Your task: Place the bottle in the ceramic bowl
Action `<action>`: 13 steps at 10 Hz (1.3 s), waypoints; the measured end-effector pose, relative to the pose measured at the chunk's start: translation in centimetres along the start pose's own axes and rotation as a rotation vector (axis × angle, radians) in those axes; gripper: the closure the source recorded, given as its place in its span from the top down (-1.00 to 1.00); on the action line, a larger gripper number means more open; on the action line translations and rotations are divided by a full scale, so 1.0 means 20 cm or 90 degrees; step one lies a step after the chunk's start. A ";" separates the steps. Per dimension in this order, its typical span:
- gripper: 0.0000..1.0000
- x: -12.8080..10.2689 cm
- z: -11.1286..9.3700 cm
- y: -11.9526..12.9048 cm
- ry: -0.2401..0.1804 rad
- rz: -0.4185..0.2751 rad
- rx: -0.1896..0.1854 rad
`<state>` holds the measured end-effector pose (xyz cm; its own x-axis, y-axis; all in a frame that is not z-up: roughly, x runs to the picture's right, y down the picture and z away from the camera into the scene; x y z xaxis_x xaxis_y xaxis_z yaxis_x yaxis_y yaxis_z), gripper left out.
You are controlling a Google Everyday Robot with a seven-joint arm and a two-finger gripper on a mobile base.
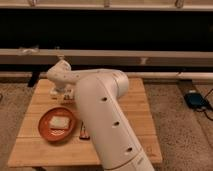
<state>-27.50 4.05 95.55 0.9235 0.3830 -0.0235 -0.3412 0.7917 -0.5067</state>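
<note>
A whitish rectangular block lies flat inside the ceramic bowl [45, 131], a shallow orange-brown dish on the front left of the wooden table. My gripper [63, 93] hangs from the white wrist over the far left part of the table, behind the bowl and apart from the block. Nothing shows in it.
A dark flat bar [84, 131] lies just right of the bowl. A small white object [53, 93] stands by the gripper at the back left. My thick white arm [107, 125] covers the table's middle. The wooden table [137, 115] has bare edges; a blue thing [196, 100] lies on the floor to the right.
</note>
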 end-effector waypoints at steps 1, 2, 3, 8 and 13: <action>-0.20 0.01 -0.02 0.00 -0.007 0.003 0.000; -0.41 0.02 -0.07 0.00 -0.021 0.005 0.001; -0.61 0.03 -0.15 -0.01 -0.035 0.007 0.003; -1.00 0.19 -0.67 0.06 -0.111 0.001 0.013; -1.00 0.44 -0.89 0.49 -0.125 -0.083 -0.024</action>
<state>-19.55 6.83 75.03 0.9063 0.3664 0.2108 -0.2106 0.8238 -0.5264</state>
